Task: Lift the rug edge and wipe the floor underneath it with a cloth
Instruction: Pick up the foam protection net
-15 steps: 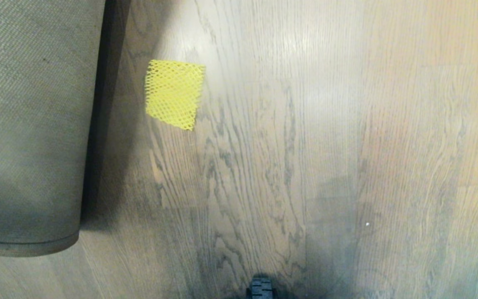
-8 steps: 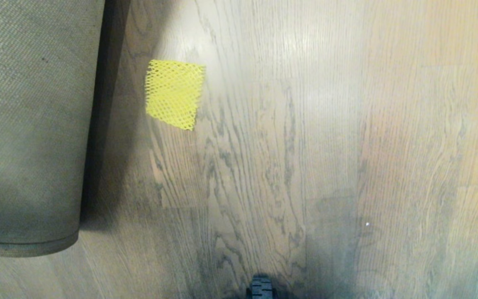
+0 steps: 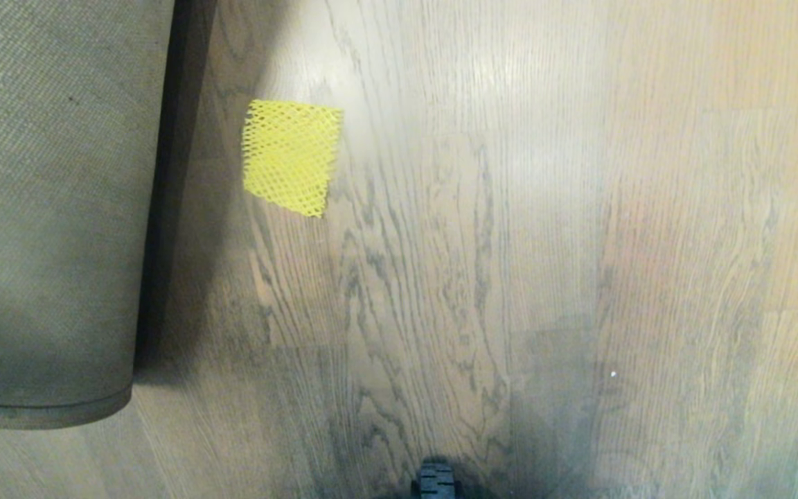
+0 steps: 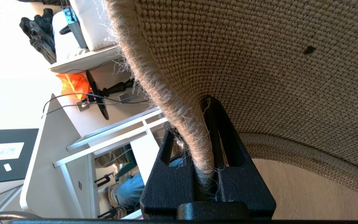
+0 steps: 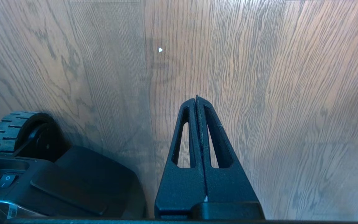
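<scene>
Beige coarse-woven backing of pale grey rug edge pinched in left gripper, raised: heavy, floppy. Yellow mesh cloth flat on brown wood-grain floor: light, limp; best pinched at corner. Right gripper closed, empty.

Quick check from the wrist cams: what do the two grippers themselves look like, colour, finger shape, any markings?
Both are matte black. The right gripper has two long tapering fingers, each with a slot cut through, on a broad base. The left gripper has the same slotted build. No markings or cables show on either.

The floor is brown wood-grain planking. A yellow mesh cloth lies flat on it, near the lifted rug edge.
</scene>
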